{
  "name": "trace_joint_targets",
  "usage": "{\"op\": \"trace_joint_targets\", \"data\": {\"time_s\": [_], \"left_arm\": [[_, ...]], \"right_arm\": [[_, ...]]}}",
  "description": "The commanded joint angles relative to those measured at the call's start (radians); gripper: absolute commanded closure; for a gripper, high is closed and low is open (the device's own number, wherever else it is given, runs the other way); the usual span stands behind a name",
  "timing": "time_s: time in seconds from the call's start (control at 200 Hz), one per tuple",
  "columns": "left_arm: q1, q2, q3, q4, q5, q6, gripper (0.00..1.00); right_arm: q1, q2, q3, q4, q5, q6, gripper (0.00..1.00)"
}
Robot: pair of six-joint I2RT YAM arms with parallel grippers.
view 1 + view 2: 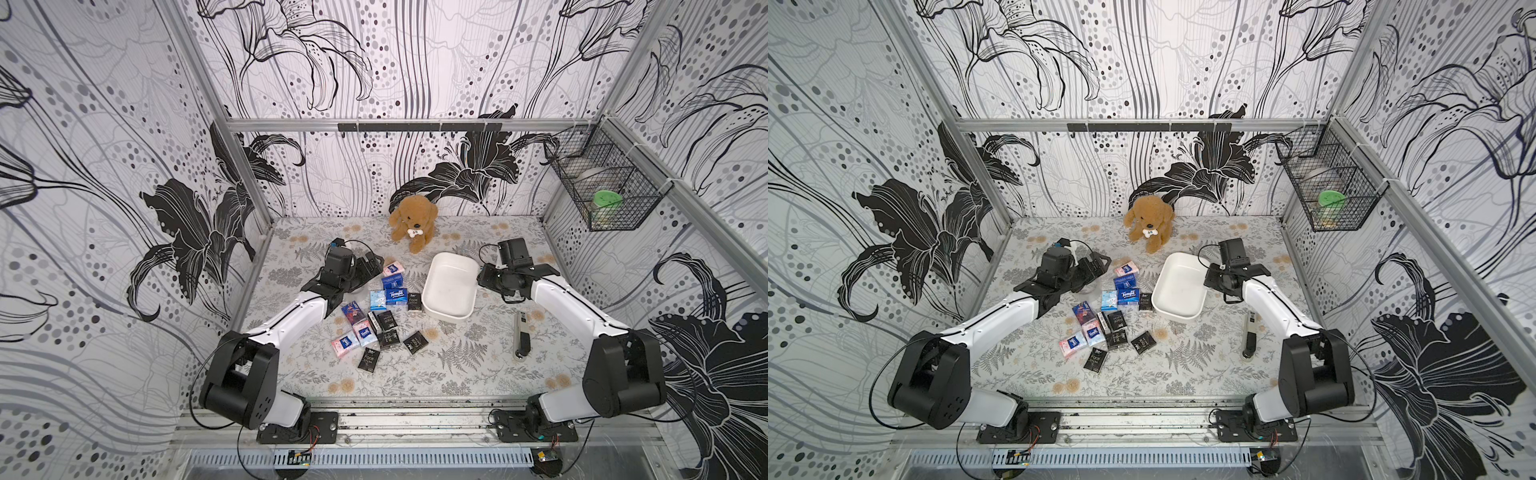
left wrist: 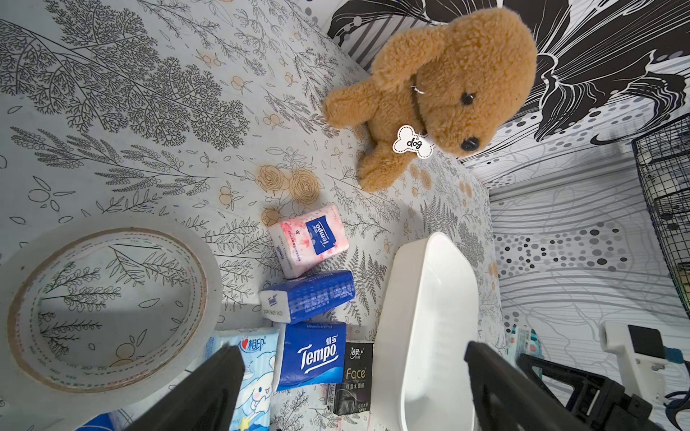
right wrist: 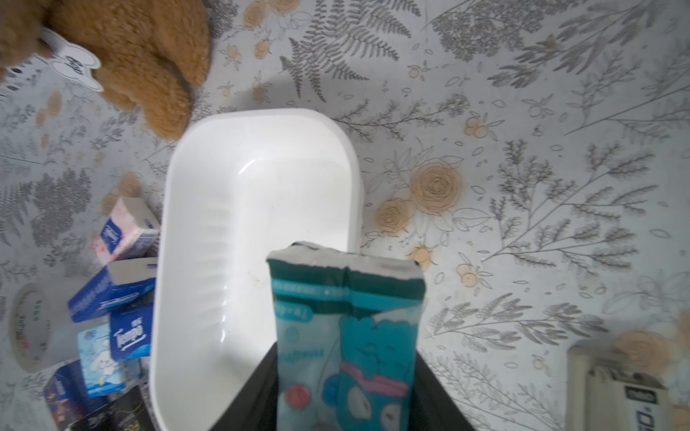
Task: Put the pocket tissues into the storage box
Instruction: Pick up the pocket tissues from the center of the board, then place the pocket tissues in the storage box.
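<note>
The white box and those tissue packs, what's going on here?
A robot is clearing pocket tissues into the white storage box, which is empty so far. The right gripper is shut on a teal packet and holds it over the box's edge, not yet let go. The left gripper is open and empty, hanging near the other packets, which lie on the table beside the box.

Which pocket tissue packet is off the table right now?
The teal cartoon-print packet, gripped in the right gripper's jaws at the white storage box's edge. The other packets lie on the table beside the box.
</note>
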Motion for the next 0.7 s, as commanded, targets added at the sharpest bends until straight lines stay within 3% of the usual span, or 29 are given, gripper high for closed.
{"op": "trace_joint_targets", "data": {"time_s": [0.0,0.3,0.696], "left_arm": [[-0.001,0.002,0.006,-0.037,-0.013,0.027,0.03],[0.016,-0.069,-0.001,-0.183,-0.093,0.123,0.03],[0.049,-0.13,-0.045,-0.209,-0.098,0.139,0.03]], "right_arm": [[0.06,0.087,0.088,0.047,-0.028,0.081,0.51],[0.157,0.366,0.293,0.087,0.027,0.158,0.51],[0.161,0.52,0.388,0.082,0.078,0.222,0.49]]}}
